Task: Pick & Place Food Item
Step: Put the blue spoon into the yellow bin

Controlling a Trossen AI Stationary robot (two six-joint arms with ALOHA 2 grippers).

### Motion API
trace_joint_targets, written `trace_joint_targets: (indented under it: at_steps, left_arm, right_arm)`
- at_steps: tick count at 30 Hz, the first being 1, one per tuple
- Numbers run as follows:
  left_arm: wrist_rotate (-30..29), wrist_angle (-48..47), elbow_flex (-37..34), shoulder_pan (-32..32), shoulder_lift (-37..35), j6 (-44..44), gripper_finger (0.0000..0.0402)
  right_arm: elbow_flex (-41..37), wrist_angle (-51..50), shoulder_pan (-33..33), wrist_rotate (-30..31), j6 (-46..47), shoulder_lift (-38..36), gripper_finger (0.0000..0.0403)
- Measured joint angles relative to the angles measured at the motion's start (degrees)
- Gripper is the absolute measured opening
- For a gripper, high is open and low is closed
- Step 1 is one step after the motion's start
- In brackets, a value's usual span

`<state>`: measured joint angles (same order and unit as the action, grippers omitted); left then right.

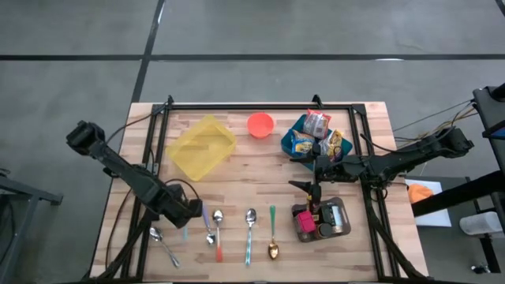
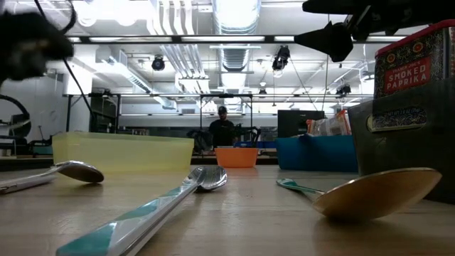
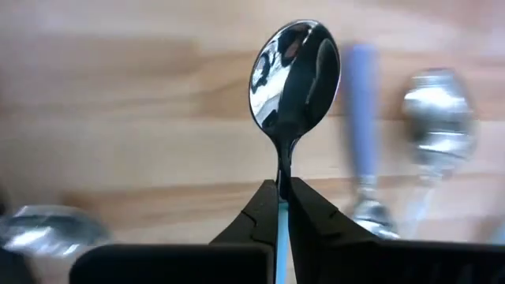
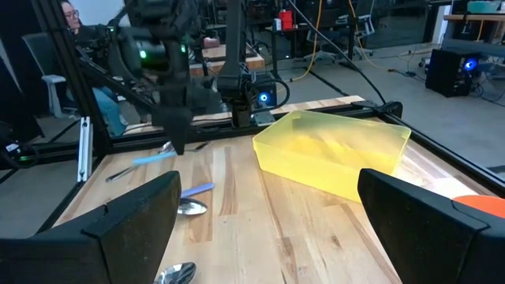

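Note:
My left gripper is shut on a spoon with a shiny bowl and a light-blue handle, at the table's near left. The food packets sit in a blue bin at the far right. My right gripper stands open and level just in front of that bin, holding nothing. A yellow tub and an orange bowl stand at the back. My left gripper pinches the spoon's light-blue handle between its two fingers, close to where the metal neck begins. The fingers come from above, pointing steeply down, and lie across the spoon. The spoon sticks out sideways from the fingers and looks lifted clear of the table.
Several more spoons lie in a row along the near edge. A tray of spice tins, one marked smoked paprika, stands near right. A black frame rail runs along the table's far side. People sit beyond the table.

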<state>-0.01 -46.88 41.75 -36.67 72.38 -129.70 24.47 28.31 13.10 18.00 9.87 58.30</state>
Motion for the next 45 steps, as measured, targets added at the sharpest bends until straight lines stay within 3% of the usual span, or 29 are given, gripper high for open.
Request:
trace_joint_targets:
  at_steps: [4,9,13,18,25,29,32,38,45]
  left_arm:
    - [-9.99,-2.87,4.04,0.22,-1.42,6.85,0.001]
    - [-20.67,-13.48,10.4,2.99,-1.79,18.54,0.001]
    - [-23.95,-20.45,14.38,8.49,-1.79,24.14,0.001]
    - [-24.04,-24.28,15.94,19.38,-1.79,37.01,0.001]
    - [-23.67,-22.27,15.89,39.92,-1.79,61.97,0.001]
    - [-18.29,-17.68,15.95,52.84,-1.27,77.25,0.001]
    - [-12.58,-15.66,15.96,59.92,0.27,84.04,0.001]
    - [-10.45,-15.4,15.96,63.06,6.47,90.41,0.001]
    - [-10.43,-14.74,15.96,63.01,14.49,88.94,0.001]
  right_arm:
    - [0.0,-0.01,0.0,0.0,0.01,0.0,0.0381]
    - [0.0,-0.02,0.0,0.0,0.0,0.0,0.0381]
    - [0.0,-0.13,0.0,0.0,0.02,0.0,0.0381]
    - [0.0,-0.21,0.0,0.0,0.02,0.0,0.0381]
    - [0.0,-0.24,0.0,0.0,0.02,0.0,0.0381]
    - [0.0,-0.26,0.0,0.0,0.02,0.0,0.0381]
    - [0.0,-0.28,0.0,0.0,0.01,0.0,0.0381]
    - [0.0,-0.53,-0.02,0.0,0.02,0.0,0.0381]
    - [0.0,-0.56,-0.01,0.0,0.02,0.0,0.0381]
